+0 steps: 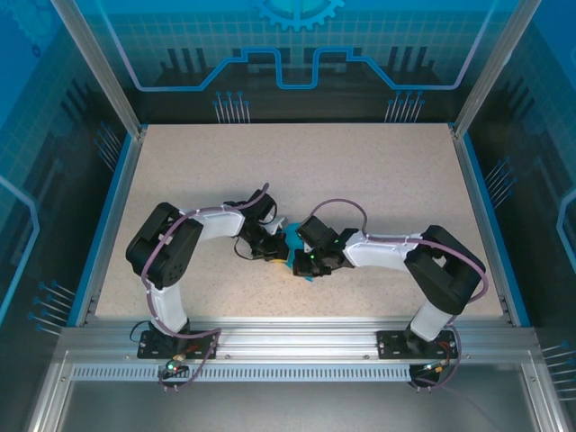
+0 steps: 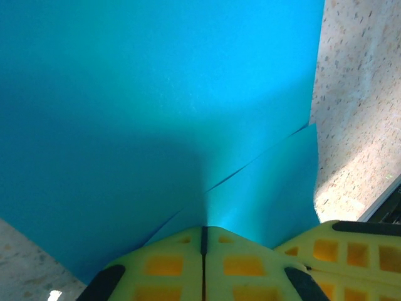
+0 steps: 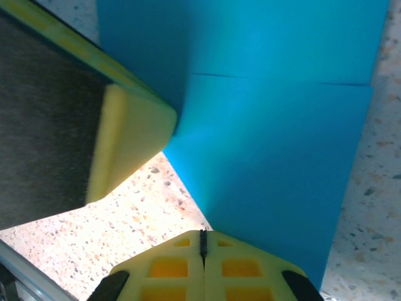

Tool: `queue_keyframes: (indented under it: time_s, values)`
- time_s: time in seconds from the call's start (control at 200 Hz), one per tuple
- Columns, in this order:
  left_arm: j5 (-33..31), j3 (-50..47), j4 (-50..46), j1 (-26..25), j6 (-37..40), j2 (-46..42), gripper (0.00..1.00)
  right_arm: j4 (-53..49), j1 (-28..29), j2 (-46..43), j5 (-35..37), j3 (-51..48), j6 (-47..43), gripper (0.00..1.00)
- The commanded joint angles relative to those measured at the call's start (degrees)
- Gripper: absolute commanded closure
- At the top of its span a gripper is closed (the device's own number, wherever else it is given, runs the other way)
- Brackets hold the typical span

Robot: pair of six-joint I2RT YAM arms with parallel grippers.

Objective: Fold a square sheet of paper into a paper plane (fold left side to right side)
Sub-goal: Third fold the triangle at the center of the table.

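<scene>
The cyan-blue sheet of paper (image 1: 292, 241) is bunched between my two grippers at the table's middle. In the left wrist view the paper (image 2: 156, 94) shows overlapping layers with a slanted edge, and it bends right at the seam of my left gripper (image 2: 203, 229), which is shut on it. My right gripper (image 3: 202, 233) is shut too, with the paper's (image 3: 269, 138) lower edge running into its tips. The left gripper's yellow finger (image 3: 131, 144) touches the paper from the left. In the top view the left gripper (image 1: 273, 248) and right gripper (image 1: 304, 255) nearly touch.
A speckled beige table (image 1: 378, 180) spreads around the arms inside blue side rails (image 1: 115, 207). Beside the left gripper's tips is a right gripper finger (image 2: 338, 244). The metal frame (image 1: 297, 337) runs along the near edge.
</scene>
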Motion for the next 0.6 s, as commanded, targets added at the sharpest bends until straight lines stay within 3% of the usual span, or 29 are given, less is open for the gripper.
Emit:
queue_keyframes:
  time_s: [0.0,0.595]
  values:
    - [-5.3,-0.8,-4.0,-1.0,0.6,2.8,0.92,-2.4,0.5,0.4,1.3,0.9,1.9,1.00]
    - [-6.2,-0.1,-5.0,-1.1,1.2,3.3,0.93,-5.3,1.1,-0.4,1.8,-2.5,4.9,1.00]
